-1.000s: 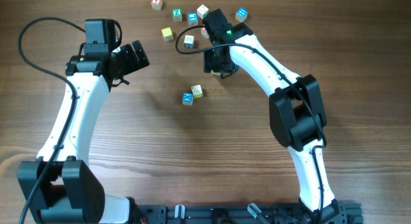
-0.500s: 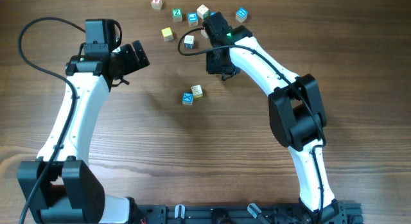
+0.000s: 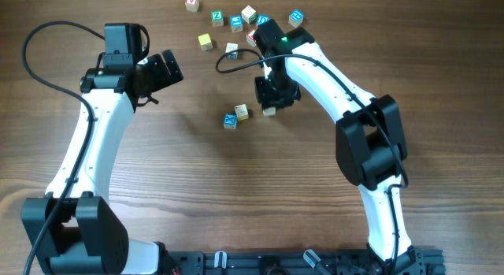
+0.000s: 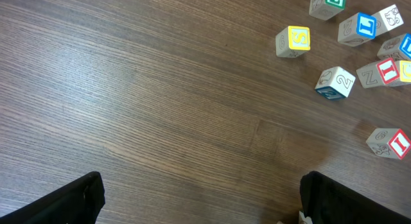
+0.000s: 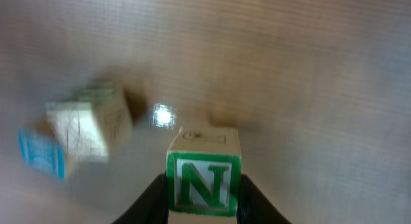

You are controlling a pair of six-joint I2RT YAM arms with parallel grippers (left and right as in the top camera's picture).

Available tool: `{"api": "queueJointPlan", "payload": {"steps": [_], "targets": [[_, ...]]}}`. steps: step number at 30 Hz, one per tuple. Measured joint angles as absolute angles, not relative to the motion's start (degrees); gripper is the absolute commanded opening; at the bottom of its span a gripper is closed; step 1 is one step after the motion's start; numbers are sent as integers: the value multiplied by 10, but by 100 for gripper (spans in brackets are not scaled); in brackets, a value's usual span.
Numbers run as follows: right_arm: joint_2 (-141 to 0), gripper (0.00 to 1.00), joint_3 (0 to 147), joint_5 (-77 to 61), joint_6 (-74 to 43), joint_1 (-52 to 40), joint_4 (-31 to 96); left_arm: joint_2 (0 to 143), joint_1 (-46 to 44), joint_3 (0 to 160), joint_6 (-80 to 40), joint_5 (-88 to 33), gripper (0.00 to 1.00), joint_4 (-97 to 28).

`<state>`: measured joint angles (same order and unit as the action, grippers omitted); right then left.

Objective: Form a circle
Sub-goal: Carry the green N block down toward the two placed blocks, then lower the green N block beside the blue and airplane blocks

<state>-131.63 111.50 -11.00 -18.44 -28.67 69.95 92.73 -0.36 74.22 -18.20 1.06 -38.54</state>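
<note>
Had the circle barely begun at frame centre: blue cube touching cream cube. Gripped green N cube just right of them, right gripper jaws closed on it. Needed next, likely: setting it against the cream cube. Held left gripper jaws wide open, empty.

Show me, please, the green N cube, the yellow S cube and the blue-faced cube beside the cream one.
green N cube [image 5: 204,184]: right wrist view, on its N face.
yellow S cube [image 4: 297,39]: left wrist view, on its S face.
blue-faced cube [image 3: 230,120]: overhead view, on its top face.
</note>
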Motion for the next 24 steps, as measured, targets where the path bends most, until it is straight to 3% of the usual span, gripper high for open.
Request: {"api": "queueJointPlan", "payload": {"steps": [14,20,24], "targets": [[-1313,26,1113,-145,-138,-371,836,927,-4,742,-182,11,100,-385],[-1277,24,1109,-134,-135,-373,834,927,-4,742,-182,11,100,-385],[-1169,22,1095,-87,-147,-377,788,927,-4,742,-182,11,100,-385]]}}
